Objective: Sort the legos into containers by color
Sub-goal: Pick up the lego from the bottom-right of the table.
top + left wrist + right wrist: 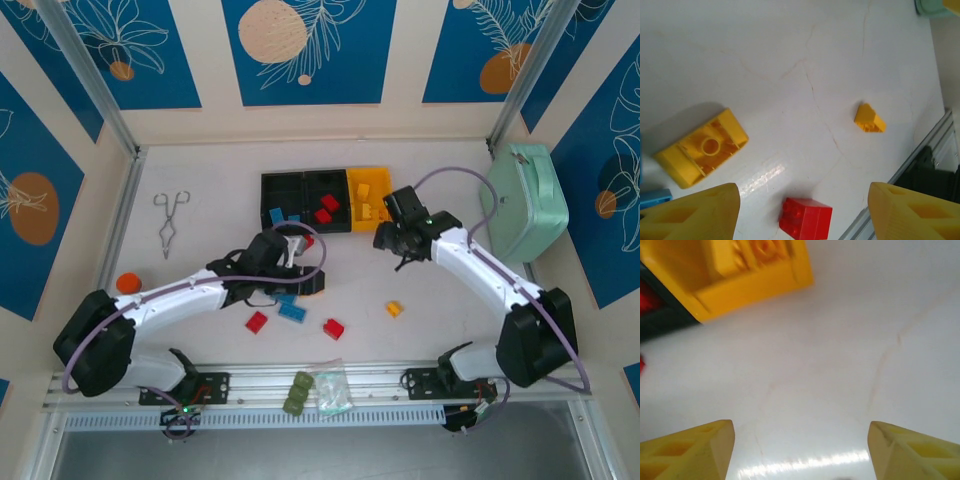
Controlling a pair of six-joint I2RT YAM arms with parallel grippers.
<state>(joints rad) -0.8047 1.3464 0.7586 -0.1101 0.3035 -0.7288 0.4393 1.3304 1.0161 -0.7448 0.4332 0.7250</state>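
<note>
At the rear, top view: containers hold colour-sorted legos; loose legos lie near, left arm overlapping some; tongs and mint case aside | left wrist: left fingers spread, empty, over upturned yellow brick and red brick; blue brick cut off | right wrist: right fingers spread, empty, over bare surface; yellow bin blurred, cropped

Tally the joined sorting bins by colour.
Black: 2, the left bin and the middle bin
Yellow: 1, the right bin
Total: 3
</note>
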